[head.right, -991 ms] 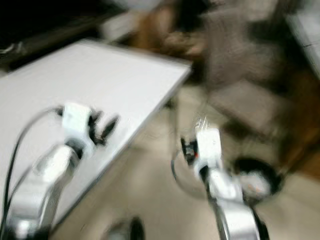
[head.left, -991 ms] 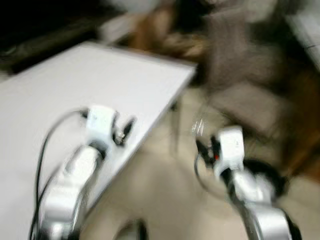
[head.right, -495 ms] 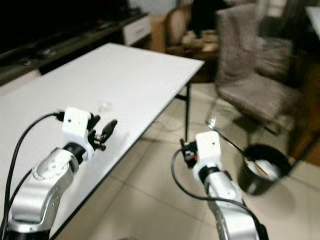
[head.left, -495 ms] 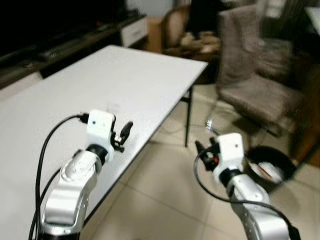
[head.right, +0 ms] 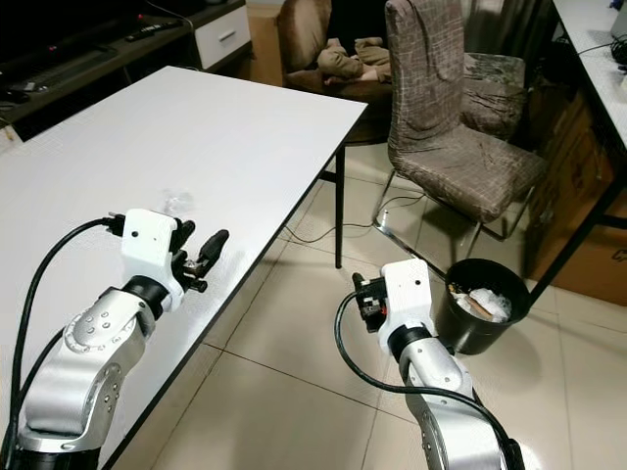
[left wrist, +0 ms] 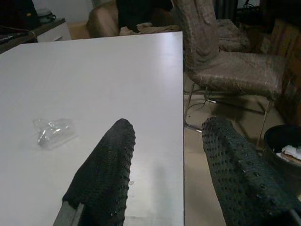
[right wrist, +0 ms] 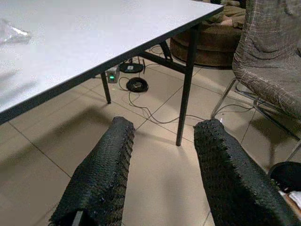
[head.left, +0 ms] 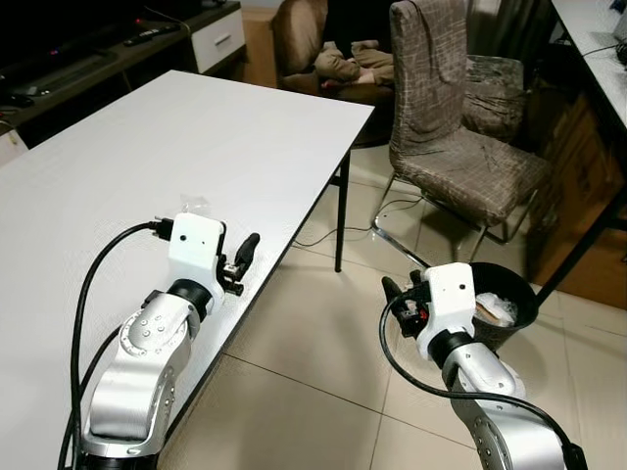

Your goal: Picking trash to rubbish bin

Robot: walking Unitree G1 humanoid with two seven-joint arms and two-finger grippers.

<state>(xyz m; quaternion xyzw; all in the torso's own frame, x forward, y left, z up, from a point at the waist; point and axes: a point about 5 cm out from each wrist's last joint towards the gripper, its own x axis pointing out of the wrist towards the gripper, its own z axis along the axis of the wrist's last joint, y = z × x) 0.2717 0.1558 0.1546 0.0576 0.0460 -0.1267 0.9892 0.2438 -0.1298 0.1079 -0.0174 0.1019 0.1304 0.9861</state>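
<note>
Left gripper (left wrist: 164, 174) is hovering over the white table (head.left: 147, 137) edge, fingers apart, holding nothing. Clear plastic wrapper (left wrist: 54, 132) is lying on the table just ahead of it. Right gripper (right wrist: 162, 174) is hanging over the floor, fingers spread, near the black rubbish bin (head.right: 480, 305).

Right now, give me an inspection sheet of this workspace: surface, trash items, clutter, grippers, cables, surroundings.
Surface: white table, mostly bare.
Job's things: clear plastic wrapper lying on the table; black rubbish bin on the floor beside the table, already holding white scraps.
Clutter: nothing seen on the table besides the wrapper.
Grippers: left gripper above the table near the wrapper, fingers open, empty; right gripper over the floor, fingers open, empty.
Cables: floor cables and a lit plug under the table.
Surroundings: fabric chair, tiled floor.
</note>
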